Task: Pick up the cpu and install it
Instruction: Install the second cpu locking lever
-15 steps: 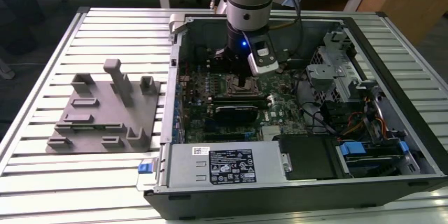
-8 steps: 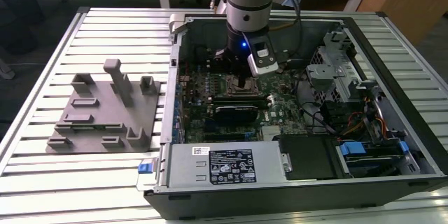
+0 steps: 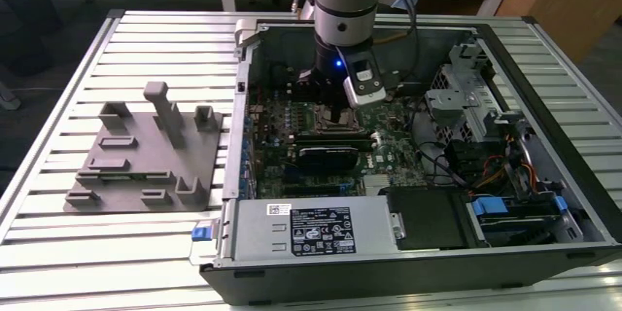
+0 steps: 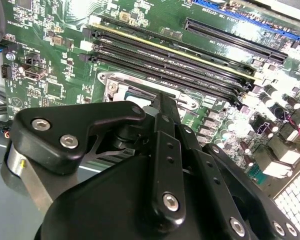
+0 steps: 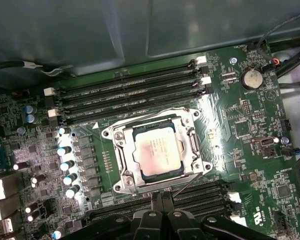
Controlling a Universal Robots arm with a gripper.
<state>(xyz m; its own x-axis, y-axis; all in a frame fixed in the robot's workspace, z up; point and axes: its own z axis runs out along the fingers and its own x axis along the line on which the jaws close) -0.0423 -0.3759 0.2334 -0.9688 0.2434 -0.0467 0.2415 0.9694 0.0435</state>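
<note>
One cpu [image 5: 156, 151] is sitting seated in the motherboard socket [image 5: 121, 167], inside the open computer case [image 3: 544, 56] (on the slatted tabletop [image 3: 127, 253]). The gripper [image 5: 161, 200] is hovering just above, jaws closed together and holding nothing.

Open computer case [image 3: 544, 143] on the slatted table [image 3: 58, 49]; access is from above. The arm [image 3: 342, 5] descends into the case, its pincer [image 5: 157, 210] closed just beside the socket frame [image 5: 117, 135], over the nearer memory slots [image 5: 210, 192]. The cpu [image 5: 157, 152] lies flat inside the frame, its top unobstructed. Memory slots [image 5: 130, 95] flank the far side; upright capacitors [image 5: 65, 165] line one edge of the socket. In the exterior view, the drive cage and cables [image 3: 467, 107] crowd the exterior view's right, the power supply [image 3: 311, 227] the near end. The grey fixture block [image 3: 146, 154] stands outside the case, with bare table around it.
</note>
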